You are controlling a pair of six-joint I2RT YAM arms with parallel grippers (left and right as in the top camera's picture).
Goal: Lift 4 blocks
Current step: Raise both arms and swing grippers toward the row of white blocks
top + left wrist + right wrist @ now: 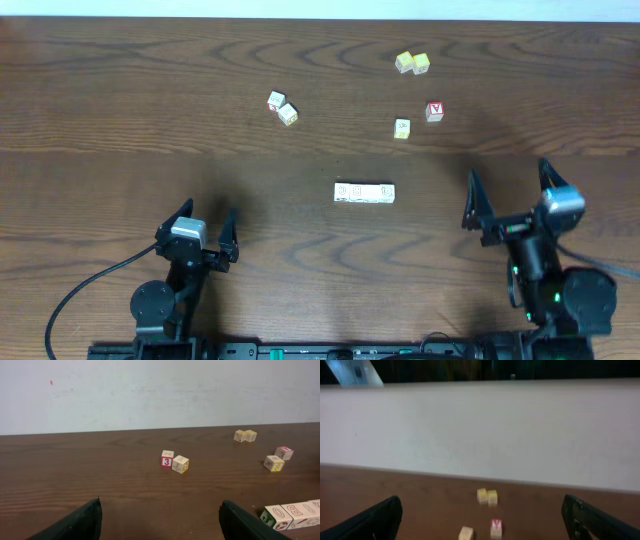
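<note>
The blocks (pixel 364 193) lie in one tight row of pale cream cubes at the middle of the table. In the left wrist view the row's end (pixel 296 514) shows at the bottom right. The right wrist view does not take it in. My left gripper (pixel 207 220) hovers open at the near left, well short of the row and left of it, and its dark fingers frame bare wood (pixel 161 506). My right gripper (pixel 508 192) stands open at the near right, level with the row and apart from it, with nothing between its fingers (pixel 481 504).
Loose cubes lie farther back. A pair (pixel 282 108) sits at the left, one with a red "3" face (pixel 166 461). Two yellow-topped cubes (pixel 412 63) sit at the far right. A red-faced cube (pixel 434 111) and a small pale cube (pixel 402 128) lie in front of them.
</note>
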